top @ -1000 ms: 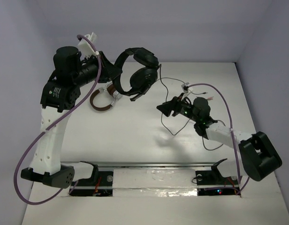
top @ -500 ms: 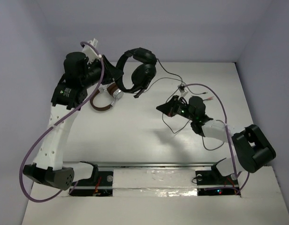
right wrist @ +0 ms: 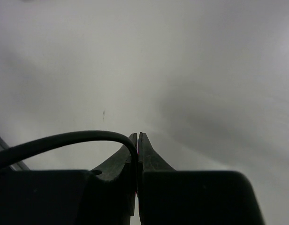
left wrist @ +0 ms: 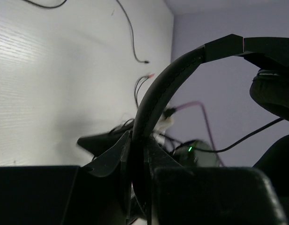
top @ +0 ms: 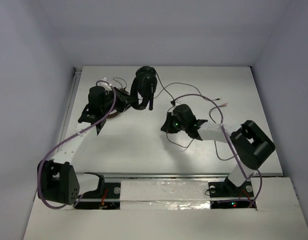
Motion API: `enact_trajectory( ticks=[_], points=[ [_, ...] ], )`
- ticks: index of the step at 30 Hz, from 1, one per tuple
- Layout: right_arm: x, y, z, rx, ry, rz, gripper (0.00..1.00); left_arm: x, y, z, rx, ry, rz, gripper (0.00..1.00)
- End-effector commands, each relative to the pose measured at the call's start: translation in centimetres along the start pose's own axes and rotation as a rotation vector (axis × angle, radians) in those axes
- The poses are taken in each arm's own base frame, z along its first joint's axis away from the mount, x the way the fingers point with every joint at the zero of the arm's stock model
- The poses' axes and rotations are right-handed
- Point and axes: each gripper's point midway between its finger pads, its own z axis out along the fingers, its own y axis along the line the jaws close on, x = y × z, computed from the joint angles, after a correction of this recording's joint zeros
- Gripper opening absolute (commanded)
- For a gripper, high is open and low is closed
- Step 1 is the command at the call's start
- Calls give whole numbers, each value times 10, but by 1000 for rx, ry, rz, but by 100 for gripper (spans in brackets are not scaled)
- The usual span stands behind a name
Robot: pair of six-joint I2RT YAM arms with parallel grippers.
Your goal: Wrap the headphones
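Mid-wrap: the left gripper [top: 125, 98] was clamped on the headband [left wrist: 156, 98] of the black headphones [top: 144, 82]. It held them over the far-left-centre of the white table [top: 134, 150], earcups [top: 145, 76] on the far side of the fingers. Whether they touched the table couldn't be told. The left wrist cam showed the band pinched edge-on btwn the jaws, arcing up and away.

The right gripper [top: 167, 125], jaws together w/ the thin cable [right wrist: 64, 139] nipped at the very tips, sat to the right of the headphones and nearer the bases, apart from them. The cable ran from the earcups toward that gripper, and more slack trailed on the table beyond it, to the right.

The relation that mattered: the headphones lay far-left of the right gripper, their long axis appearing to run roughly near-to-far. A wrap would prob. have to carry the cable across that axis, around band or cups. The right arm had the cable; the left was likely just the anchor. Turns already on couldn't be counted.
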Motion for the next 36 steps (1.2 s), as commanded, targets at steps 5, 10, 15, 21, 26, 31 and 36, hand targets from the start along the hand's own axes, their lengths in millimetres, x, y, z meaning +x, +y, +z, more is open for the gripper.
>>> enact_trajectory(
  ticks=[5,10,15,21,26,31,36],
  points=[
    [76,11,-6,115,152,-104,0,-74,-79,-28,279,-357,-114,0],
    [97,40,-12,152,170,-190,0,-94,-74,-24,232,-494,-136,0],
    [104,80,-42,167,146,-306,0,-111,-49,-28,-104,-724,43,0],
    [94,140,-98,4,172,-361,0,-91,-20,-20,-326,-770,187,0],
    [95,168,-144,-57,252,-456,0,-46,19,0,-520,-652,400,0],
    [73,173,-177,-64,229,-490,0,-8,49,0,-615,-531,550,0],
    [38,168,-199,6,135,-557,0,32,58,-3,-600,-350,687,0]
  ],
)
